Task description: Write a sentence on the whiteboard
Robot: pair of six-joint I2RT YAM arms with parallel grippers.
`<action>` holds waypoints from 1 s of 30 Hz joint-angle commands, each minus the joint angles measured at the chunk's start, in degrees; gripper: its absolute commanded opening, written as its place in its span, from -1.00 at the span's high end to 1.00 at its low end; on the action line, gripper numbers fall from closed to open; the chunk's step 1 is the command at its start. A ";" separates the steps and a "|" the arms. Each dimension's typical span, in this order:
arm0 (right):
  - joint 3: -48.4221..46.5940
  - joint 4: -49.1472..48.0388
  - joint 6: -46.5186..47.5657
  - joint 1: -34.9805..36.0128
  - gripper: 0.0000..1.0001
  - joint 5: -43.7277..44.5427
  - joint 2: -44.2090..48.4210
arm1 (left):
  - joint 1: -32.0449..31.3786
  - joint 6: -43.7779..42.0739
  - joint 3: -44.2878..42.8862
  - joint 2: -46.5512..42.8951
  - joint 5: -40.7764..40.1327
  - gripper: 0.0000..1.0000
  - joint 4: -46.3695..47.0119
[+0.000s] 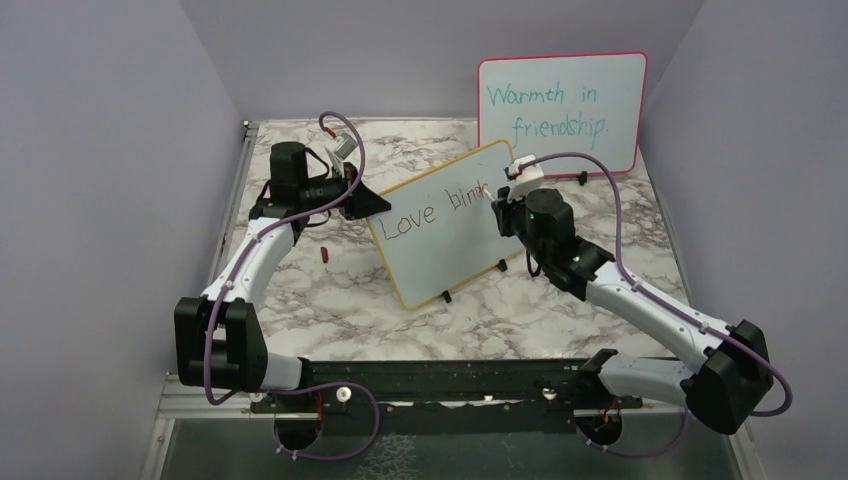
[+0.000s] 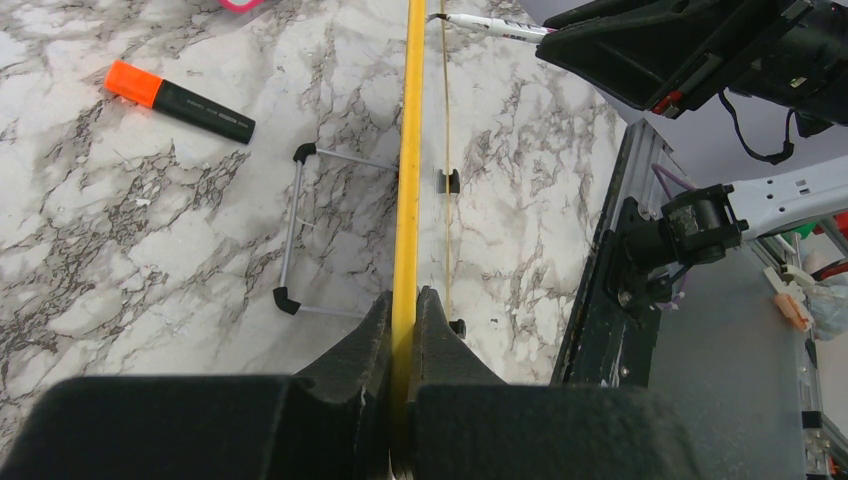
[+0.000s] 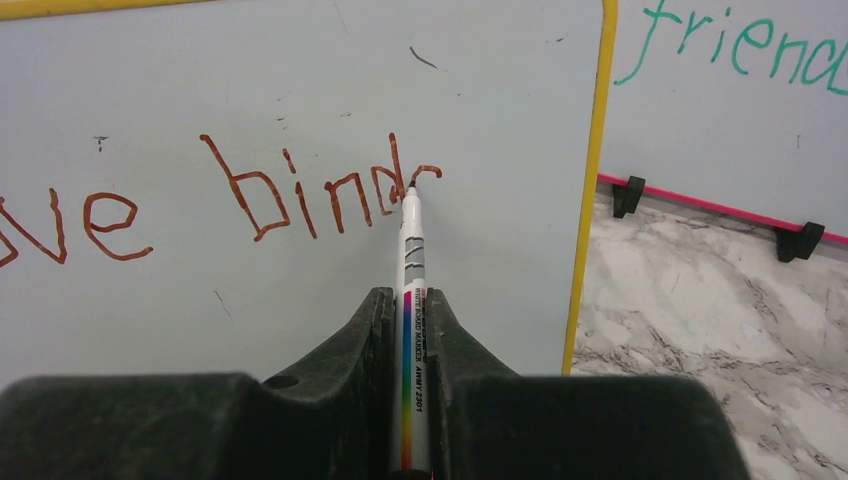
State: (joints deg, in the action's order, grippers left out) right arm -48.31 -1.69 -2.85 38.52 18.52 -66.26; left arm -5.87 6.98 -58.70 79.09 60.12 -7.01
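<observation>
The whiteboard (image 1: 450, 240), white with a yellow frame, stands tilted mid-table on small black clip feet. My left gripper (image 1: 372, 205) is shut on its left frame edge; in the left wrist view the yellow frame (image 2: 408, 150) runs straight between the closed fingers of the left gripper (image 2: 405, 300). My right gripper (image 3: 408, 300) is shut on a white marker (image 3: 412, 250) with a rainbow stripe. The marker's tip touches the board (image 3: 300, 80) at the lower left end of a fresh curved stroke. The sentence (image 3: 290, 195) reads "Love bind" plus that stroke, in reddish-brown ink.
A pink-framed board (image 1: 560, 110) with teal writing stands in front of the back wall, just behind the right gripper (image 1: 500, 205). A black highlighter with an orange cap (image 2: 180, 100) lies on the marble behind the whiteboard. A wire stand (image 2: 300, 230) props up the whiteboard's back.
</observation>
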 commanded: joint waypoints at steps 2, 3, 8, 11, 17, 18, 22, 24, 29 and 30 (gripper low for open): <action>0.78 1.56 -0.64 -0.17 0.99 0.16 1.13 | -1.61 -6.29 1.30 2.21 -6.57 1.00 -5.04; 0.77 1.60 -0.62 -0.13 0.99 0.57 1.13 | -1.60 -6.28 1.30 2.21 -6.59 1.00 -5.04; 0.86 1.61 -0.48 -0.11 0.99 2.77 0.92 | -1.61 -6.35 1.30 2.17 -6.63 1.00 -5.04; 1.04 1.61 -0.68 -0.15 0.99 3.50 0.87 | -1.62 -6.32 1.37 2.13 -6.59 1.00 -5.04; 1.16 1.61 -1.01 -0.18 0.99 4.67 1.04 | -1.61 -6.32 1.30 2.21 -6.73 1.00 -5.04; 1.13 1.61 -1.01 -0.18 0.99 4.76 1.00 | -1.60 -6.35 1.30 2.23 -6.76 1.00 -5.04; 0.85 3.19 -1.10 -0.20 0.99 4.13 0.76 | -1.61 -6.29 1.30 2.21 -6.70 1.00 -5.04; 0.82 3.76 -1.34 -0.17 0.99 3.76 0.76 | -1.60 -6.28 1.30 2.21 -6.75 1.00 -5.04; 0.59 4.83 -1.80 -0.20 0.99 2.48 0.93 | -1.62 -6.28 1.30 2.16 -6.75 1.00 -5.04; 0.60 4.80 -1.76 -0.15 0.99 1.95 1.00 | -1.65 -6.28 1.30 2.13 -6.74 1.00 -5.04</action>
State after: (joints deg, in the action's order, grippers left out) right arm -47.94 0.64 -3.66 38.52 21.50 -66.17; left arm -5.87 6.96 -58.70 79.09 60.10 -7.01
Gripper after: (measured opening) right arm 0.174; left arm 0.046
